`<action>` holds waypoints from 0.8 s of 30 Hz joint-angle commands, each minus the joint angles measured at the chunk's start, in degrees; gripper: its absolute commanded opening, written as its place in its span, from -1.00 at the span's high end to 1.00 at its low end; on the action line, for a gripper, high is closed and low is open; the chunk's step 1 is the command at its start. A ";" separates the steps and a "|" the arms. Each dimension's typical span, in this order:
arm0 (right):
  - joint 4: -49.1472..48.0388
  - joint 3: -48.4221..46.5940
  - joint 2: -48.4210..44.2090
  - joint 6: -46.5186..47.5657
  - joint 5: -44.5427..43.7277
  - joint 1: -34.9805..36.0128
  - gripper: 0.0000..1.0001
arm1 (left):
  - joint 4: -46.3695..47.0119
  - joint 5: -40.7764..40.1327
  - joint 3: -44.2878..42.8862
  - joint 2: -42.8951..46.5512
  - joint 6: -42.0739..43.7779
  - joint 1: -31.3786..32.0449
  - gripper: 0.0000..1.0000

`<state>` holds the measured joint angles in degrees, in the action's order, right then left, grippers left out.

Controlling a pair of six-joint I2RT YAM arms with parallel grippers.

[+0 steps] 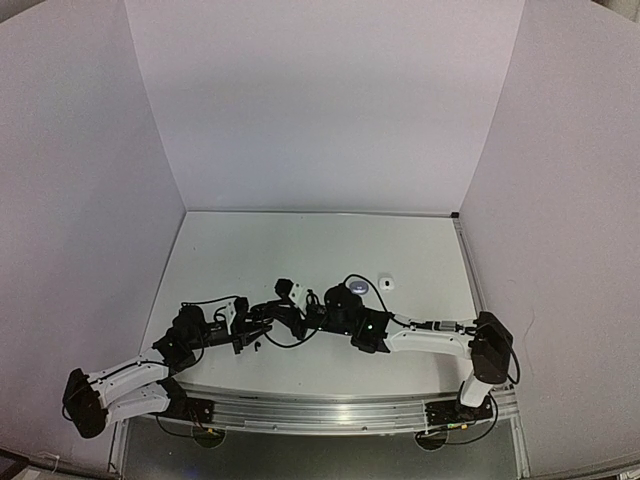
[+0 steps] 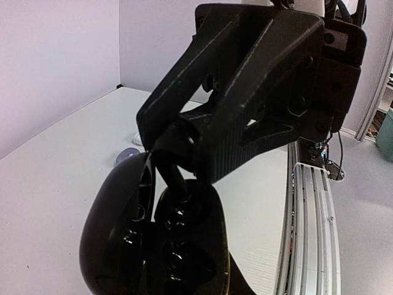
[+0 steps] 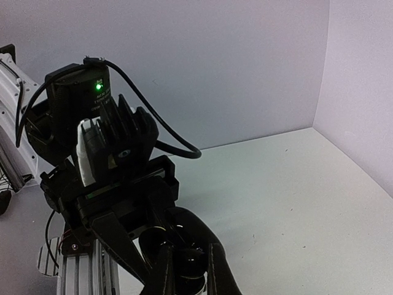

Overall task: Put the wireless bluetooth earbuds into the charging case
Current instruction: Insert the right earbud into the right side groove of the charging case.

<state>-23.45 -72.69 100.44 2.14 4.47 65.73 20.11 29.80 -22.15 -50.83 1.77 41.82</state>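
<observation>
1. The left gripper (image 1: 270,322) is seen near the middle of the table (image 1: 400,250), and its jaws are clamped on the black charging case (image 2: 123,239).
2. The charging case is held open just in front of the left wrist camera. Its glossy lid is turned to the left and its base, with the round wells, lies to the right.
3. The right gripper (image 2: 171,157) is brought against the left one from the other side. Its fingertips are lowered to the open case, just above the wells.
4. The jaws of the right gripper are still apart. It cannot be told if something is pinched between them, because everything there is black.
5. The earbuds cannot be identified with certainty. Shiny round shapes are seen in the wells, but it cannot be told whether these are buds or empty seats.
6. Two small dark specks (image 1: 258,346) are seen on the table just beside the left gripper, too small to be named.
7. A small white case (image 1: 387,284) and a greyish round object (image 1: 360,287) lie side by side on the table, beyond the right arm.
</observation>
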 commanded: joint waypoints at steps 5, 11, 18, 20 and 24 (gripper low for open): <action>1.91 0.11 0.39 9.28 1.83 0.45 1.00 | 10.59 1.37 -0.83 -0.39 -4.23 0.01 1.00; 3.22 1.98 -1.03 13.56 3.59 0.45 1.00 | 9.64 1.94 -0.97 0.01 -4.18 0.01 1.00; 6.63 2.16 -1.32 15.21 4.60 0.44 1.00 | 9.35 2.64 -1.35 -0.06 -3.22 0.01 1.00; 7.08 2.41 -1.53 15.36 4.52 0.45 1.00 | 8.79 2.79 -1.42 0.04 -2.72 0.01 1.00; 8.77 2.31 -1.57 14.80 4.02 0.45 0.84 | 8.35 3.09 -1.62 0.07 -2.39 0.01 1.00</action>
<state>-22.15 -72.00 99.67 16.68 7.43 65.82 22.40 31.92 -21.98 -51.57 -1.49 41.85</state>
